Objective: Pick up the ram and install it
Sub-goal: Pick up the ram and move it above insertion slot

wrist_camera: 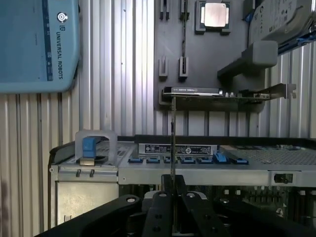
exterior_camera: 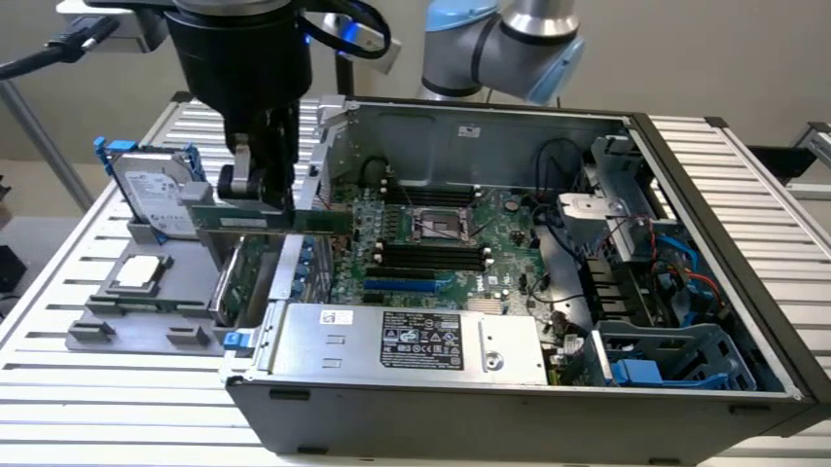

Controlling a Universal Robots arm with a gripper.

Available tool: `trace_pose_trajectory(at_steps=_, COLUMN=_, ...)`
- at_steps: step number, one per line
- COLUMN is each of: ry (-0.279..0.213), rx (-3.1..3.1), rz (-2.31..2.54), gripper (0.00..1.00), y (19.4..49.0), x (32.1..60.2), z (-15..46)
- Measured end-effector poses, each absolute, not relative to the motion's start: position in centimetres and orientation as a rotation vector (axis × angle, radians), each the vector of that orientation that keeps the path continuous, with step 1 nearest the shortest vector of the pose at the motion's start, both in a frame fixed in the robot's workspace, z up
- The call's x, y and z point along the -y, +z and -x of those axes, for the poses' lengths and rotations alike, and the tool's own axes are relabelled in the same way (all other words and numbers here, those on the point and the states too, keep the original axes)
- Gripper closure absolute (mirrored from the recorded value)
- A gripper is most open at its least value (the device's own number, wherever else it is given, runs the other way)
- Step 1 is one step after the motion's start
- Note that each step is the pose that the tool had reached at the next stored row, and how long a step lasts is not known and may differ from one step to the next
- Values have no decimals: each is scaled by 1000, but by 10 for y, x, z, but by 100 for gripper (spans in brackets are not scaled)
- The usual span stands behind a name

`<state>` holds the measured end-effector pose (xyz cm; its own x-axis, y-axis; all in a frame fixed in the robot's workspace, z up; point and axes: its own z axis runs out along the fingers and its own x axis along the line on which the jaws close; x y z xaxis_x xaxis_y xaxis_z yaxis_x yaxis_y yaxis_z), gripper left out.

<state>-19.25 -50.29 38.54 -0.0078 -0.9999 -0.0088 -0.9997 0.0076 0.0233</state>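
A slatted table [exterior_camera: 117, 409] carries the opened computer [exterior_camera: 520, 409].

Exterior view, clock centred on the CPU socket [exterior_camera: 442, 225]: open from above over the motherboard [exterior_camera: 500, 282], with thin wires crossing the socket. Blocked low by the case wall [exterior_camera: 449, 146] at 12, cables and bracket [exterior_camera: 591, 207] at 3, power supply [exterior_camera: 396, 342] at 6–7. Around the gripper [exterior_camera: 257, 199]: hard drive [exterior_camera: 156, 195] at 9, expansion card [exterior_camera: 236, 282] at 6–7.

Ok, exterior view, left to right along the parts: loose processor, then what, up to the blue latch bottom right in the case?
Loose processor → ram in the end effector → processor socket → blue latch.
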Motion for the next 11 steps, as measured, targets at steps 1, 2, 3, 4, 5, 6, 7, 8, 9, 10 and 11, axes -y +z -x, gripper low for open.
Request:
trace_pose_trajectory(at_steps=1, ry=-36, rx=2223, rz=-2206, gripper=100, y=386, x=503, z=188)
trace_pose_trajectory(at_steps=2, ry=-36, rx=2223, rz=-2205, gripper=100, y=386, x=503, z=184)
trace_pose_trajectory(at_steps=3, ry=-36, rx=2223, rz=-2206, gripper=100, y=386, x=503, z=179)
trace_pose_trajectory(at_steps=4, ry=-36, rx=2223, rz=-2206, gripper=100, y=386, x=503, z=174)
trace_pose_trajectory(at_steps=5, ry=-36, rx=2223, rz=-2206, gripper=100, y=386, x=503, z=170)
trace_pose_trajectory(at_steps=6, ry=-36, rx=2223, rz=-2206, gripper=100, y=386, x=503, z=165)
trace_pose_trajectory(at_steps=7, ry=-36, rx=2223, rz=-2206, gripper=100, y=386, x=503, z=161)
trace_pose_trajectory(at_steps=8, ry=-36, rx=2223, rz=-2206, gripper=100, y=386, x=503, z=156)
trace_pose_trajectory(at_steps=9, ry=-36, rx=2223, rz=-2206, gripper=100, y=386, x=503, z=152)
trace_pose_trajectory(at_steps=10, ry=-36, rx=2223, rz=-2206, gripper=100, y=386, x=503, z=147)
trace_pose_trajectory(at_steps=11, ry=-36, rx=2223, rz=-2206, gripper=100, y=386, x=503, z=142)
